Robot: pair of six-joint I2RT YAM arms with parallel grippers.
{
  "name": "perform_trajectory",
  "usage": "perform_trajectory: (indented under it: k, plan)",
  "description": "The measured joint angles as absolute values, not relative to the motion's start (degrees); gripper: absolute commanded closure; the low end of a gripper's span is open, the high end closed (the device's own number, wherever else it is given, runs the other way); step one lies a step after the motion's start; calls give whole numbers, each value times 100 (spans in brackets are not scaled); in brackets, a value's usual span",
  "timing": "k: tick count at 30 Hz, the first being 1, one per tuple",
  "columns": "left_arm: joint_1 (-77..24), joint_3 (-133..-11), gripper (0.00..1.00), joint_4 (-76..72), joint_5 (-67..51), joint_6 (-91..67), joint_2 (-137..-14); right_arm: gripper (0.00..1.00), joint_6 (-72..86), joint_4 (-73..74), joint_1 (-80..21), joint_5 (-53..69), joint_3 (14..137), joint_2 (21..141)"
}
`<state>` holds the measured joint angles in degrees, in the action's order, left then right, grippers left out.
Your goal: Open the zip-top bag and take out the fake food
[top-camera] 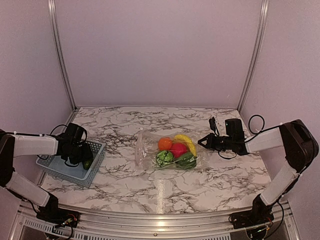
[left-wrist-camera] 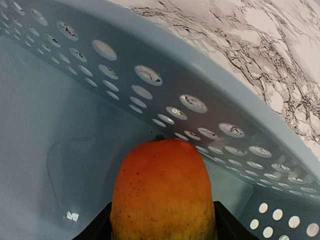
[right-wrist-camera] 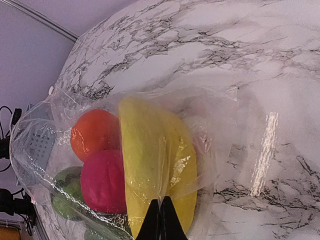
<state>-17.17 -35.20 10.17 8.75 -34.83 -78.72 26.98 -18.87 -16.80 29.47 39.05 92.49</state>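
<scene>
The clear zip-top bag (top-camera: 145, 147) lies mid-table with the fake food inside: yellow banana (top-camera: 186, 141), orange ball (top-camera: 164, 143), red fruit (top-camera: 178, 149) and two green vegetables (top-camera: 164, 158). My right gripper (top-camera: 201, 141) is at the bag's right edge. In the right wrist view it (right-wrist-camera: 161, 212) is shut, pinching the bag's film (right-wrist-camera: 215, 130) over the banana (right-wrist-camera: 150, 150). My left gripper (top-camera: 80, 152) is down inside the blue basket (top-camera: 97, 150). It (left-wrist-camera: 162, 220) is shut on an orange-yellow mango-like toy fruit (left-wrist-camera: 162, 185).
The blue slatted basket (left-wrist-camera: 150, 90) stands at the table's left near edge and holds the mango-like toy fruit in the gripper. Metal frame posts (top-camera: 60, 55) rise at the back corners. Cables (top-camera: 214, 125) trail behind the right wrist.
</scene>
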Motion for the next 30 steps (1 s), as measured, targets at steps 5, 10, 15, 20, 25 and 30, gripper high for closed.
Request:
perform_trajectory:
  k: [5,10,15,20,25,30]
  plan:
    - [-1509,-3802,57,661,637,-3446,-8416,100,2696,-1887,-1680,2947,3905,9249]
    - [-1103,-4248,57,318,307,-3446,-8934,100,2696,-1885,-1680,2947,3905,9249]
    - [-882,-4672,56,191,-30,-3402,-9384,100,2694,-1887,-1680,2947,3905,9249]
    - [-880,-4696,49,-43,-329,-3319,-9417,100,2674,-1885,-1680,2954,3905,9249]
    - [-884,-4606,37,-123,-523,-3188,-9404,100,2674,-1885,-1680,2987,3905,9249]
    - [-891,-4595,26,-108,-552,-3052,-9273,100,2674,-1885,-1680,3044,3905,9249]
